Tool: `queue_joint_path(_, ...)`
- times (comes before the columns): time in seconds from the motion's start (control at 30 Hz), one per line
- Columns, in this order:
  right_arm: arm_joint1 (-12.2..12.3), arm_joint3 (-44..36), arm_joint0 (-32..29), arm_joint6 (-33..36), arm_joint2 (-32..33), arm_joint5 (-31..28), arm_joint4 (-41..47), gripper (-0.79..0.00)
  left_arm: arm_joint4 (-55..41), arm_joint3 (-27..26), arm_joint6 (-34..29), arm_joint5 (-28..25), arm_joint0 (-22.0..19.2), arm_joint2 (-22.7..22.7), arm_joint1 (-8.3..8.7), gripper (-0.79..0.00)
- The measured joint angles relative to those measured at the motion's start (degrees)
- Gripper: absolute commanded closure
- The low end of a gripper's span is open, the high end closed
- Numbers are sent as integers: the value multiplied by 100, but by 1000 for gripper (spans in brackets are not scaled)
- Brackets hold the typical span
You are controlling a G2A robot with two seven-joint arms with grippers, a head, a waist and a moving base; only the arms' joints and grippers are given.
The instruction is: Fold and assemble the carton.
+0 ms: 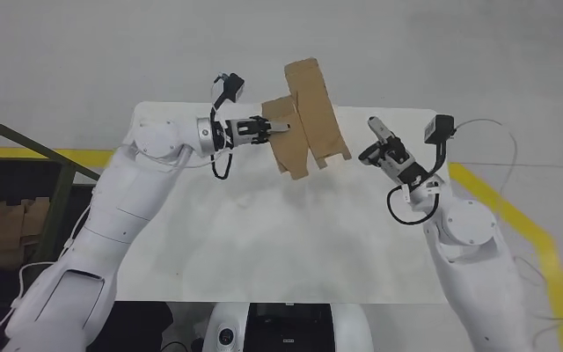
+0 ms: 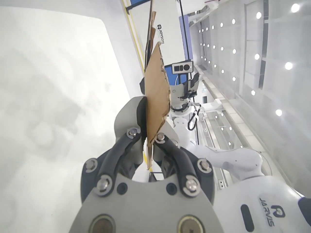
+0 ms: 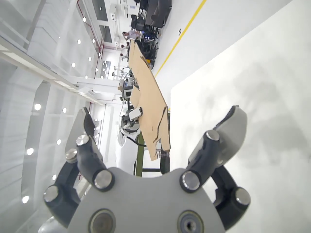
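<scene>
Our left gripper [image 2: 148, 122] is clamped on one edge of the flat carton [image 1: 317, 114], holding it lifted above the far side of the table [image 1: 264, 229]. Our right gripper [image 3: 160, 115] hangs spread wide near the opposite edge, not touching. We should probably take that panel close to a crease, so the fold follows the score instead of twisting the sheet.
</scene>
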Motion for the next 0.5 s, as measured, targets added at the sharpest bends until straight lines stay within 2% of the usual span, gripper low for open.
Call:
queue_joint_path(0.1,27,207,52,504,98,-405,117,-785,-226,143,-701,173,-109,-15,18,0)
queue_joint_path(0.23,72,412,128,1080,138,-807,-151,-785,-395,354,-1614,275,-262,-2,41,0)
queue_joint_path(0.33,88,583,204,1298,135,-917,-210,-785,-433,471,-2147,236,-352,26,54,-99)
queue_joint_path(0.43,98,765,319,1588,62,-1001,-196,-785,-502,589,-2616,130,-421,57,61,-12)
queue_joint_path(0.5,100,858,401,1850,-45,-1119,-173,-785,-561,664,-2839,94,-455,85,61,0)
